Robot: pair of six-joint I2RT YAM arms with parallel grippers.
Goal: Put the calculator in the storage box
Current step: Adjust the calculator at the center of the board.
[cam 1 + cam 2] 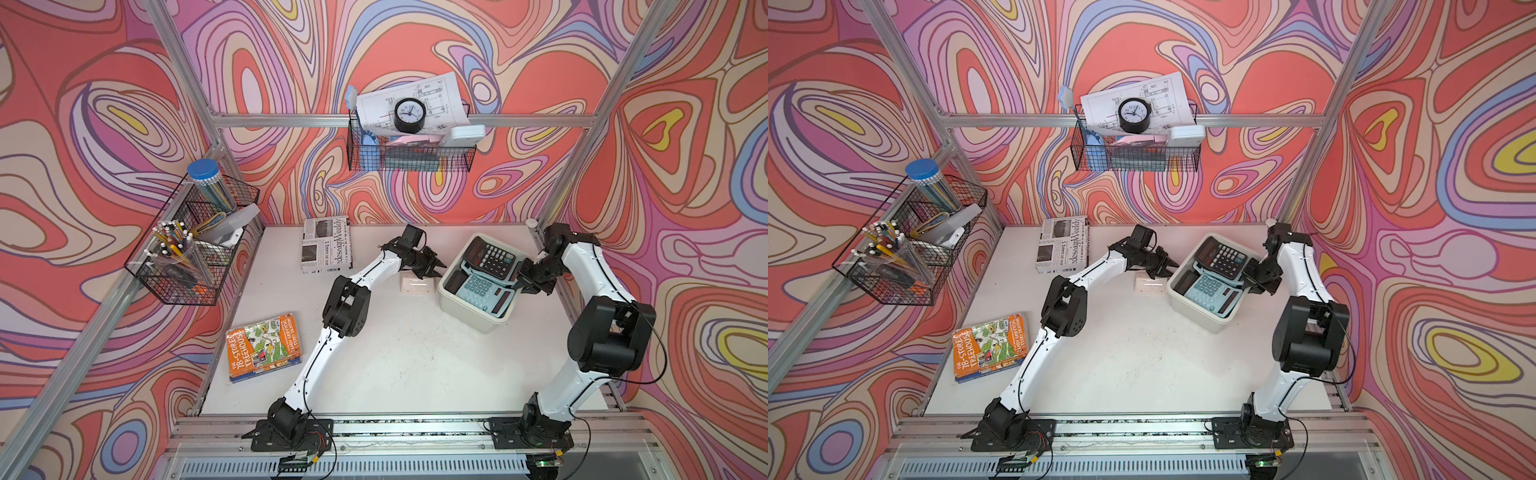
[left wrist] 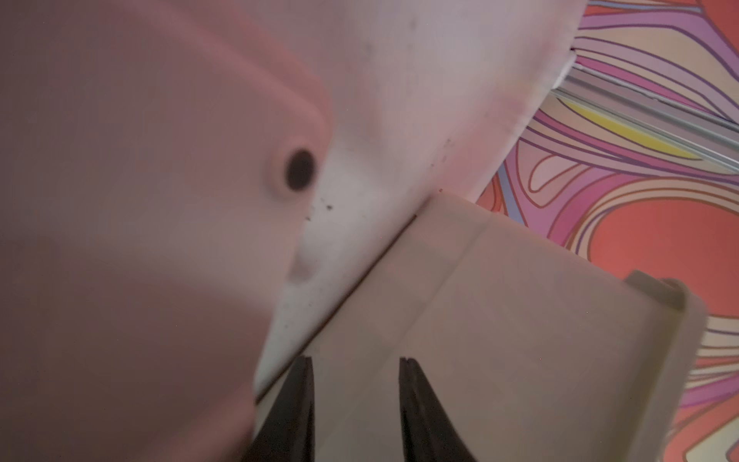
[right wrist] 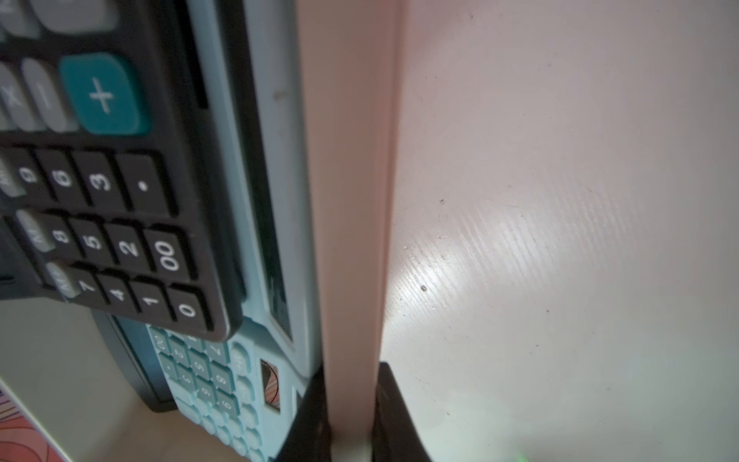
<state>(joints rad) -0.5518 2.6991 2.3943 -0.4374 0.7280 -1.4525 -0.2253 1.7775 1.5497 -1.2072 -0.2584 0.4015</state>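
The cream-white storage box stands at the table's right back. Inside it a black calculator rests partly on top of a light blue one. A pale pinkish-white calculator lies on the table just left of the box, its underside with a black foot showing. My left gripper hovers at that calculator's far edge, facing the box wall, jaws apart with nothing between them. My right gripper is shut on the box's right rim.
A folded newspaper lies at the back left and an orange book at the front left. One black wire basket with pens hangs on the left frame. Another one, with a clock, hangs on the back wall.
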